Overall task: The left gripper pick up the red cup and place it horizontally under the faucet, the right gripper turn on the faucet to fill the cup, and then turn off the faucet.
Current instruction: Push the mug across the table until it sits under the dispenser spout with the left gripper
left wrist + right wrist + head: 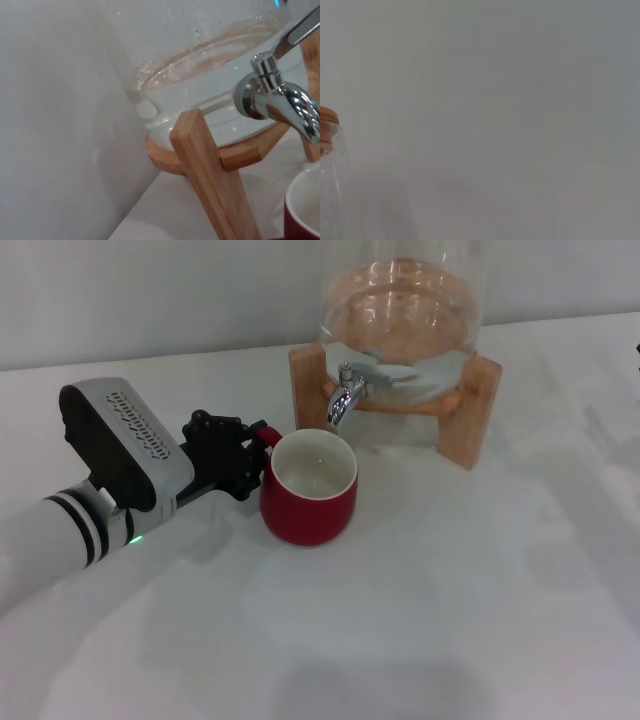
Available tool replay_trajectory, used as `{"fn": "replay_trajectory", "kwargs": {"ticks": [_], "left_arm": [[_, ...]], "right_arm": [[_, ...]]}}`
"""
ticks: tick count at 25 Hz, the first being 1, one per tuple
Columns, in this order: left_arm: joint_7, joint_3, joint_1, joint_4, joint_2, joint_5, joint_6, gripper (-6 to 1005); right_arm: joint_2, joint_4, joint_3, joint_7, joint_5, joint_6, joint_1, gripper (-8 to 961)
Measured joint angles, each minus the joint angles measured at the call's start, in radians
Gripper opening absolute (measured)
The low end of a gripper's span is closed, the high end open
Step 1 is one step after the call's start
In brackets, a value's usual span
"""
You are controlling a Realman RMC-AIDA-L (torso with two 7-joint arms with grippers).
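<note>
The red cup [308, 502] stands upright on the white table, its open mouth just below and in front of the spout of the faucet [345, 392]. My left gripper [250, 455] reaches in from the left, its black fingers closed around the cup's small handle. The left wrist view shows the faucet [272, 97] close up with its lever, and the cup's rim [305, 210] at the corner. No water stream shows. The right gripper is out of view.
The glass dispenser [405, 320] holds water and sits on a wooden stand [470, 410] at the back of the table, near the wall. The right wrist view shows only the wall and the dispenser's wooden lid [327, 117].
</note>
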Motion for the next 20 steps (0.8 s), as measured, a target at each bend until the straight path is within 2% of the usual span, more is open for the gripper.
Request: {"fn": "replay_trajectory", "kwargs": {"ticks": [20], "left_arm": [[0.015,0.007,0.003,0.009,-0.007,0.000,0.006,89]], "right_arm": [[0.000,0.001,-0.012,-0.001,0.000,0.001,0.000,873]]}}
